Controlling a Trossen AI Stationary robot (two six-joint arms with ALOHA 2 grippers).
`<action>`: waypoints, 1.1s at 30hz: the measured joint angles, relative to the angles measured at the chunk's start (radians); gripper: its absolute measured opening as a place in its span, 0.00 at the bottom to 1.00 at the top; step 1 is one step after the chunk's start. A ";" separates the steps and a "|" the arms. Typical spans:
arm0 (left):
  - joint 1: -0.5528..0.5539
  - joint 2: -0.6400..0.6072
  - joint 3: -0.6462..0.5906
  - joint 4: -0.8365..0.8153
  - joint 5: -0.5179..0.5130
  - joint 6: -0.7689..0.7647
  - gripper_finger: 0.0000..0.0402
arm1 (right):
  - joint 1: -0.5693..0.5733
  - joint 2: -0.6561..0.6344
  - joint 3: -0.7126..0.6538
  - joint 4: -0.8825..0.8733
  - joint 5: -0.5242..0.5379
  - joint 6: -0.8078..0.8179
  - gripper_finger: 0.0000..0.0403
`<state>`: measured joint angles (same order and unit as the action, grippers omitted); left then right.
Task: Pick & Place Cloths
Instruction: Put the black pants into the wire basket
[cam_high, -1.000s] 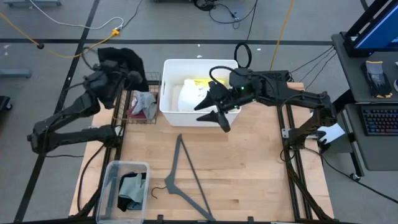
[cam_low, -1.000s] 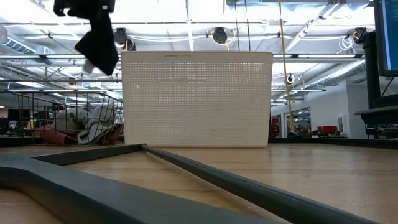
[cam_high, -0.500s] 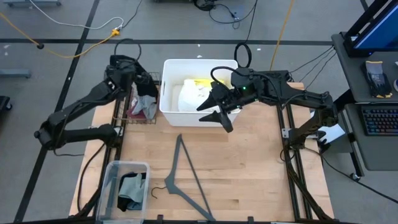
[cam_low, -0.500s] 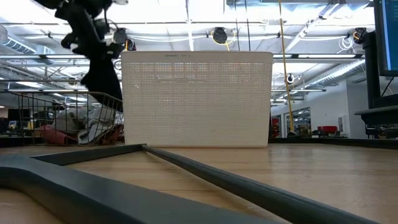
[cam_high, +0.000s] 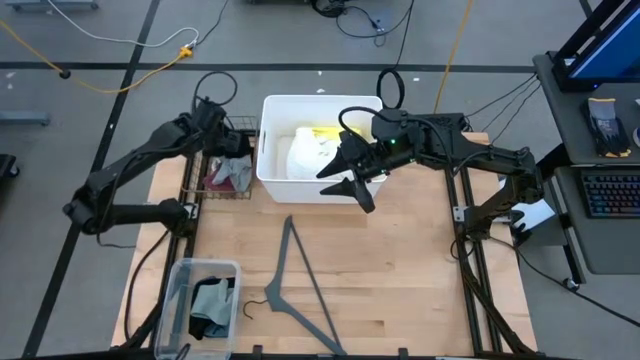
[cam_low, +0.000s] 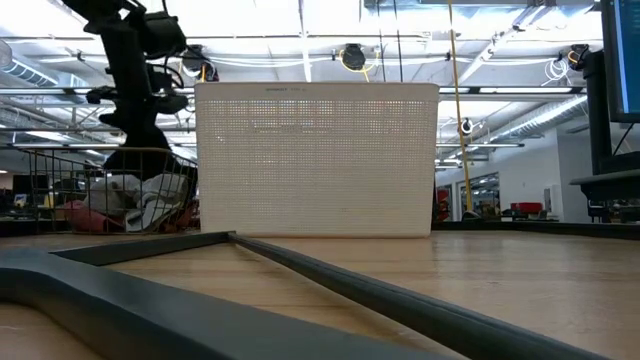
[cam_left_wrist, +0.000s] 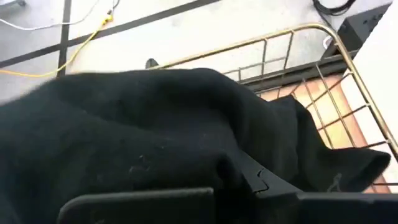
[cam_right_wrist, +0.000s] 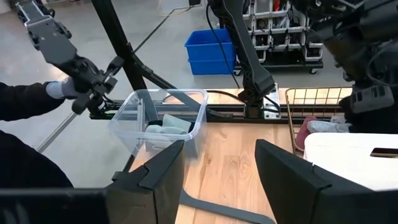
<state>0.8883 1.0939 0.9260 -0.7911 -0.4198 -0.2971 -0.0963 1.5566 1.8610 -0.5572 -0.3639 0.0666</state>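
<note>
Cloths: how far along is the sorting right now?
Done: white and yellow cloths lie in the white bin. In hand: the left gripper, shut on the black cloth, is over the wire basket. Left: releasing it. The right gripper waits open.

Fingers of left gripper (cam_high: 222, 140) buried in black cloth (cam_left_wrist: 155, 143), cloth cropped by left wrist view's edges. Wire basket (cam_left_wrist: 323, 68) partly covered by it. Contents of white bin (cam_low: 317, 160) concealed behind its wall in low view.
</note>
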 joint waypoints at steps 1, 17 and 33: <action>0.000 0.006 0.000 -0.001 0.002 -0.002 0.01 | 0.000 0.000 0.000 0.003 0.000 0.000 0.47; 0.078 0.131 0.001 -0.105 0.245 -0.110 0.11 | 0.000 0.000 0.000 0.006 -0.004 0.000 0.46; 0.089 0.089 0.001 -0.107 0.366 -0.047 0.66 | 0.000 0.000 0.000 -0.155 -0.004 -0.015 0.46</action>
<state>0.9768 1.1831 0.9268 -0.8982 -0.0537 -0.3442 -0.0963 1.5566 1.8610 -0.7118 -0.3683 0.0519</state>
